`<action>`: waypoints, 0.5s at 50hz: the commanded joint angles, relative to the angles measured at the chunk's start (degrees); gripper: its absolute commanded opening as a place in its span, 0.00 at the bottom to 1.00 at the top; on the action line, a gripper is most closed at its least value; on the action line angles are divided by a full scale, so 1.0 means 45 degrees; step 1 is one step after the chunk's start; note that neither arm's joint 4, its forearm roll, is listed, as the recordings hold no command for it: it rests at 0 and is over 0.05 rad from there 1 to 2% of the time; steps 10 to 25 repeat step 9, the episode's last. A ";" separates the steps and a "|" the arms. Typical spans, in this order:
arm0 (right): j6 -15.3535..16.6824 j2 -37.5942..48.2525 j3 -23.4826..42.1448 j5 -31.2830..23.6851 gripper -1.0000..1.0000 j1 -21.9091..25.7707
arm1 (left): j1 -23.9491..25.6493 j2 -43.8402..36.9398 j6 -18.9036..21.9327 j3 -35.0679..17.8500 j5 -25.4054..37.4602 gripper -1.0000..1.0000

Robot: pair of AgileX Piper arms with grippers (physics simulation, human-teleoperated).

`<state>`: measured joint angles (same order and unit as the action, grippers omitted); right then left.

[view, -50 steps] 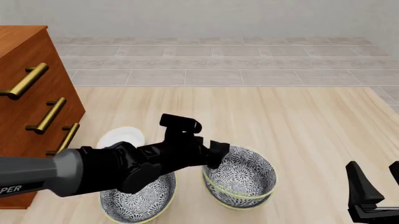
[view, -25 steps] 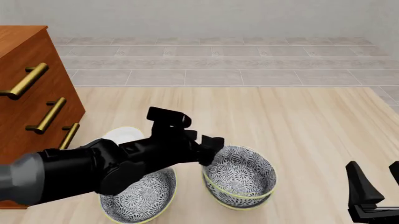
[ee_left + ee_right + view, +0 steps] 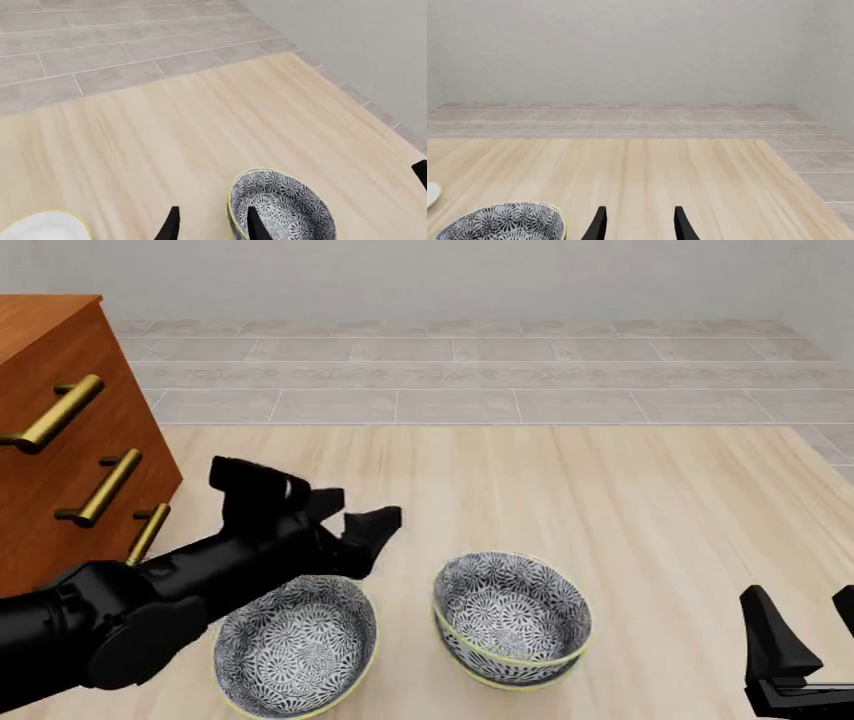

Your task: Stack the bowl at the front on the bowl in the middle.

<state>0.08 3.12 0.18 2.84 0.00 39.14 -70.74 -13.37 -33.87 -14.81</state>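
Note:
The bowl at the front, grey-and-white flowered with a cream rim, sits nested in the bowl in the middle, whose wall and rim show just beneath it. A third bowl of the same look stands alone to their left. My left gripper hovers open and empty, up and to the left of the stack, touching neither bowl. In the left wrist view the stack lies beside the open fingers. My right gripper is open at the front right, well apart from the stack.
A wooden dresser with brass handles fills the left side. A small white plate lies behind the left arm, hidden in the front view. Tiled floor starts beyond the table's far edge.
My left gripper has drawn back up and to the left, away from the left rim of the stacked bowls. The bowls and the right arm have not moved.

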 commanded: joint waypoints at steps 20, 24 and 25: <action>-0.0001 -0.0006 0.0000 -0.0003 1.00 0.0000 | -0.2690 0.2312 0.1516 0.2488 -0.2399 1.00; -0.0001 -0.0006 0.0000 -0.0003 1.00 0.0000 | -0.2690 0.2312 0.1516 0.2488 -0.2399 1.00; -0.0001 -0.0006 0.0000 -0.0003 1.00 0.0000 | -0.2690 0.2312 0.1516 0.2488 -0.2399 1.00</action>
